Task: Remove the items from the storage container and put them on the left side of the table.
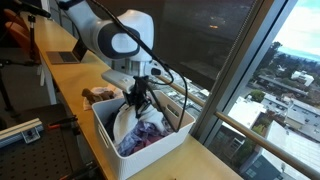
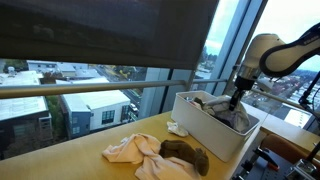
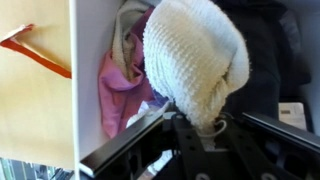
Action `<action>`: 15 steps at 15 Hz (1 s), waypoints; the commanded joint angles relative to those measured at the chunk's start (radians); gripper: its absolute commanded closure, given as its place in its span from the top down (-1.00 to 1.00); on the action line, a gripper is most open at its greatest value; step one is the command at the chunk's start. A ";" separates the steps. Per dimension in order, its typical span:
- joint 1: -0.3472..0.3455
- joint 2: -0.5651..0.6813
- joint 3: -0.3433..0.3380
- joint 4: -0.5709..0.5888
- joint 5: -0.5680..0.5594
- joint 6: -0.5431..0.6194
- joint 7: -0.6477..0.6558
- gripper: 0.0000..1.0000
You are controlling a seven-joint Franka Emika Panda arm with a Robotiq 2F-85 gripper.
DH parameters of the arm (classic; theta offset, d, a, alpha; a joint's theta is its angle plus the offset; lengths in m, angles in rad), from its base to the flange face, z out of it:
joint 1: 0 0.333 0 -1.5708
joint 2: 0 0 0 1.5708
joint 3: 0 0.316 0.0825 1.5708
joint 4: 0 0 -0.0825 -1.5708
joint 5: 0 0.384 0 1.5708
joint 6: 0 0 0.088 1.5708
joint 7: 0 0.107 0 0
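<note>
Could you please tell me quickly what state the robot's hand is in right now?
Hand: closed on the white terry cloth, inside the white bin.

White bin (image 1: 105,140), white knitted cloth (image 3: 195,60), pink garment (image 3: 120,85), light-wood table (image 2: 85,160).

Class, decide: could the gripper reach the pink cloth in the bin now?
Probably not yet: the white cloth, bunched in the jaws of the gripper, lies over part of the pink cloth, though the bin is open above.
</note>
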 commanded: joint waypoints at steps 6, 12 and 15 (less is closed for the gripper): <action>0.054 -0.278 0.064 0.188 0.046 -0.222 -0.039 -0.91; 0.161 -0.302 0.186 0.404 0.036 -0.325 -0.029 -0.91; 0.212 -0.272 0.254 0.549 0.024 -0.408 -0.010 -0.91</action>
